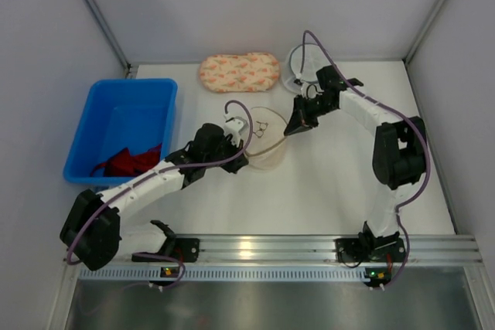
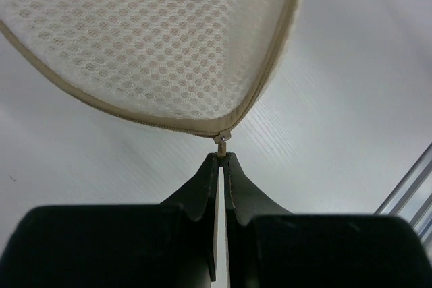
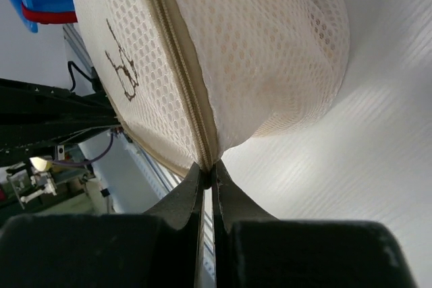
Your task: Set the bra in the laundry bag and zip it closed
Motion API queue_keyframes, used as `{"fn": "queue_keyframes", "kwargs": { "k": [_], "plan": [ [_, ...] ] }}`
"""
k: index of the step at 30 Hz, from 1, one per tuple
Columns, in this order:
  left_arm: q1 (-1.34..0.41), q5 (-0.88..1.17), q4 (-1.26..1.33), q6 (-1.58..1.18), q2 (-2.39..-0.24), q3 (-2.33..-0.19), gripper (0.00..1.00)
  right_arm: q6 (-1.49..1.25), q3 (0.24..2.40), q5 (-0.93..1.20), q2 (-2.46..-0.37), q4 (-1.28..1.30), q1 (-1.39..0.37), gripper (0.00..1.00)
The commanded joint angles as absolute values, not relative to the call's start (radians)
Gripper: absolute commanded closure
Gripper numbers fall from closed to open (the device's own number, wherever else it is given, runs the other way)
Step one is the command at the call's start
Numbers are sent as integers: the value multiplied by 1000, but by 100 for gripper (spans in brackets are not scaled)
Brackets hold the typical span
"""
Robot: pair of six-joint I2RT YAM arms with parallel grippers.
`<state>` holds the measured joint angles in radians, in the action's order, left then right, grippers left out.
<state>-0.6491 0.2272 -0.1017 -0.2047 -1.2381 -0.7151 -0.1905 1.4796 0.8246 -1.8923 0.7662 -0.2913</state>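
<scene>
White worktop (image 1: 325, 191), grey walls on three sides. Blue bin (image 1: 131, 83) far left with a red cloth (image 1: 128, 161) in it. Peach floral pouch (image 1: 238, 72) and white round container (image 1: 303, 63) along the back. None of these in play.

Laundry bag (image 1: 267, 141) sits mid-worktop between the two arms, domes folded together. Bra: not plainly seen anywhere. A faint warmer patch shows through the mesh in the right wrist view, likely the bra inside the bag, but cannot say for sure.

Left jaws together, clamped by their very tips on the small metal zipper pull (image 2: 221, 140) at the bag's rim. Right jaws together too, pinching the seam edge on the opposite side. Zip line looks shut along the stretch visible from the right wrist; how much remains open, cannot tell.

Risks from here, my reading:
- Pull is tiny and held only at the tips; a tug off the line of the zip could pop it free.
- Right pinch holds thin fabric; if it slips, the bag slides after the slider instead of the zip running.
- Curved track: slider may bind at the bend, or bite loose mesh or bra fabric near the teeth.
- Soft dome can buckle under the pull, slackening the track.
- Arms work near each other; cables loop close above the bag and could snag.
</scene>
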Motion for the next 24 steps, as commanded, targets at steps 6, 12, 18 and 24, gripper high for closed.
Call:
{"fn": "queue_keyframes", "kwargs": {
  "k": [6,12,18,24],
  "plan": [
    [-696,365,-80,-133,-1244,-770,100,-135,1686,764,-1979,782,-282,85],
    [-723,367,-54,-277,-1382,-912,100,-158,1672,755,-1898,811,-262,32],
    [-755,345,23,-342,-1482,-988,100,-199,1517,860,-1778,848,-242,31],
    [-781,331,43,-370,-1555,-1045,100,-282,1388,933,-1789,770,-294,34]
  ]
}}
